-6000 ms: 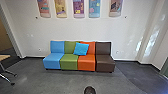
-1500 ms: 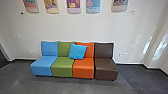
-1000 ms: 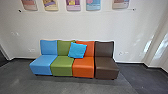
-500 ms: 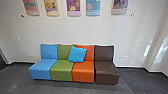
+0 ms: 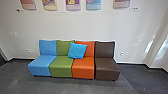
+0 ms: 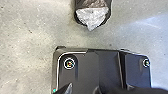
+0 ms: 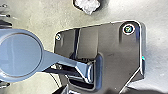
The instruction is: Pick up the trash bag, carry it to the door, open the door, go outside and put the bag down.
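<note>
Light-blue, green, orange and dark-brown padded seats are seen from nearer than before, a square bright-blue cushion unmoved across the middle two. A crumpled whitish plastic bag is seen in a cut-off dark container, near the robot's base. The jaws' opening and hold cannot be told.

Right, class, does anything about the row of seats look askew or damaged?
Only the blue cushion, tilted across the join between the green seat and the orange seat, looks slightly askew. No damage shows.
</note>
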